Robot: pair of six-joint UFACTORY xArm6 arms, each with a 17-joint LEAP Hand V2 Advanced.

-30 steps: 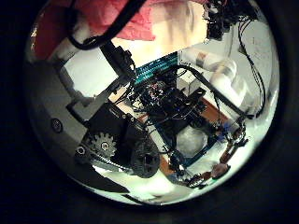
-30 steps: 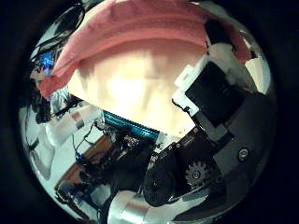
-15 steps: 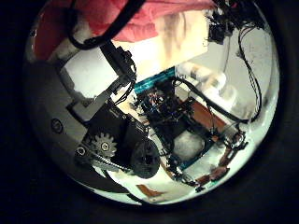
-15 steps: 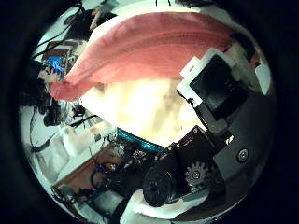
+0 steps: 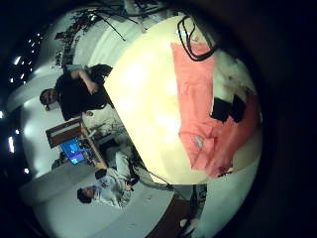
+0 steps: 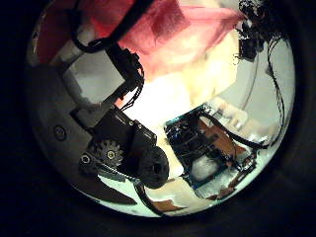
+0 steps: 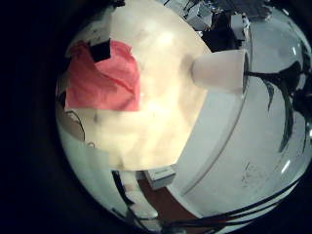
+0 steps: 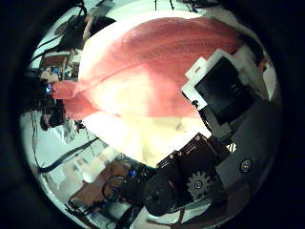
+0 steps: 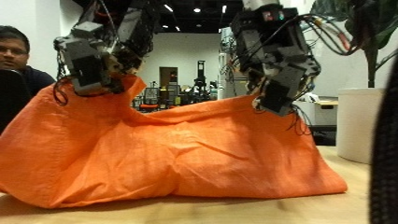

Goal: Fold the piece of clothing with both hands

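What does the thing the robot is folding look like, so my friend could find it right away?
Start at the pale wooden table. Across it spreads an orange cloth, its upper edge lifted at two spots by the left hand and the right hand, so it sags between them. It is the only soft, bright thing there; the white bucket beside it is stiff and plain.

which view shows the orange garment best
The outside view: the orange garment hangs lifted between the left hand and right hand, lower edge on the table. The palm views show only parts of it.
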